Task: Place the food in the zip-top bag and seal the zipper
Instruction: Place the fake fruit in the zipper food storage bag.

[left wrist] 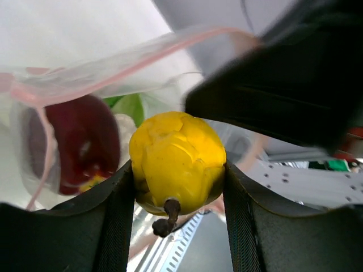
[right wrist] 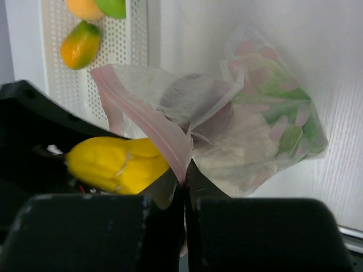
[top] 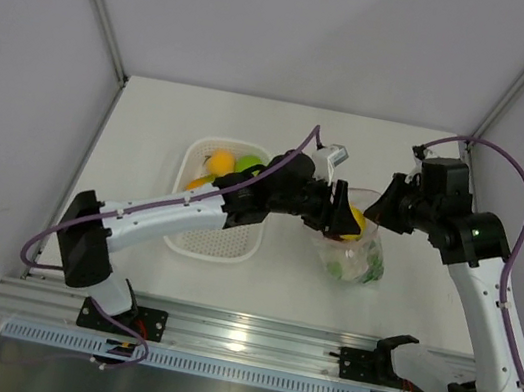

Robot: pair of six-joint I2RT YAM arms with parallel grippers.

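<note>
While the white tabletop (top: 430, 165) carries a perforated basket (top: 234, 242) with an orange fruit (top: 220, 160) and a green fruit (top: 249, 164), the clear floppy zip-top bag (top: 360, 259) beside it holds lettuce (right wrist: 295, 136) and a dark red apple (left wrist: 76, 144). Right jaws pinch its pink zipper (right wrist: 142, 116) edge; left jaws clamp a glossy, lumpy yellow fruit (left wrist: 177, 161) at the bag mouth.

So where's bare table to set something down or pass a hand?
Bare table lies beyond the basket and zip-top bag, and in the strip between them and the rail. It is crowded at the bag mouth, where the left gripper holding the yellow fruit meets the right gripper pinching the rim.
</note>
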